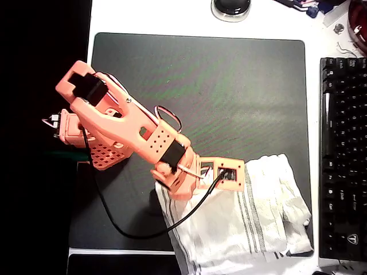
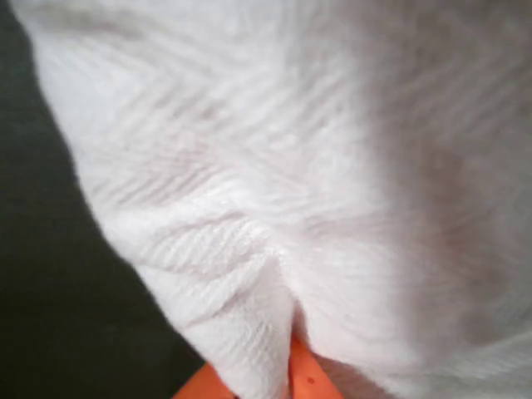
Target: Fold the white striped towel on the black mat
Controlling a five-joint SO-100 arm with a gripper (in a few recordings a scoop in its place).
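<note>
Seen from overhead, an orange robot arm (image 1: 123,129) reached from the left across the black mat (image 1: 229,91), which lay on a white tabletop (image 1: 149,17). The white striped towel (image 1: 246,229) sat crumpled over the mat's lower right corner, its grey stripes running lengthwise, its lower edge hanging past the mat. The gripper (image 1: 198,186) met the towel's upper left edge. In the wrist view, a fold of the towel (image 2: 249,332) was pinched between 2 orange fingers (image 2: 309,378), so the gripper was closed on the cloth, with dark mat (image 2: 66,316) at the left. A black keyboard (image 1: 344,154) lay to the right, and a round dark object (image 1: 231,8) sat above the mat.
</note>
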